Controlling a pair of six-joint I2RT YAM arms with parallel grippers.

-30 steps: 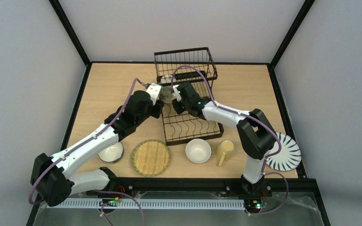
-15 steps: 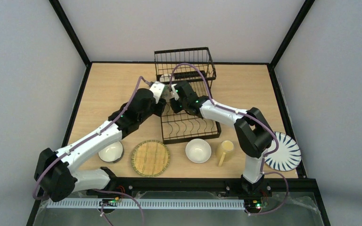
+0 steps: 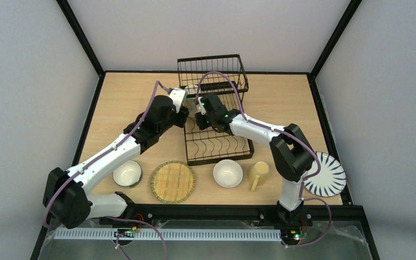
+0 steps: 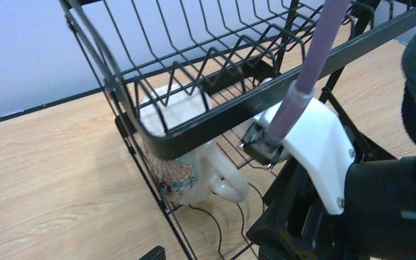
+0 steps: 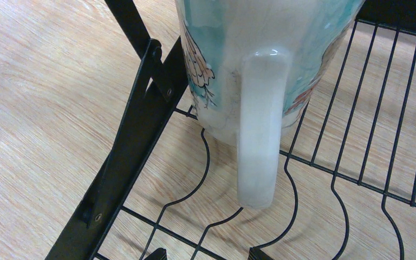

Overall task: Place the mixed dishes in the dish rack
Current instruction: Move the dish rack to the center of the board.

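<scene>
A white mug with a teal and red print (image 4: 180, 169) stands on the lower tray of the black wire dish rack (image 3: 216, 142), under the raised basket (image 3: 212, 69). In the right wrist view the mug (image 5: 249, 65) fills the top, its handle (image 5: 259, 135) pointing at the camera. My right gripper (image 5: 207, 254) is open just in front of the handle, holding nothing. My left gripper (image 4: 211, 254) is open and empty at the rack's left side, close to the mug. On the table in front lie a patterned bowl (image 3: 127, 173), the bamboo plate (image 3: 173, 181), a white bowl (image 3: 228, 173), the yellow mug (image 3: 258, 173) and the striped plate (image 3: 325, 174). The green plate and tumbler are out of view.
The two wrists crowd together at the rack's left rear corner (image 3: 187, 103). My right wrist housing (image 4: 309, 141) sits right beside the mug in the left wrist view. Black frame posts border the table (image 3: 141, 97).
The left gripper has moved a little toward the back, along the rack's left side. The left arm has stretched further out. The dishes on the table have not moved.
</scene>
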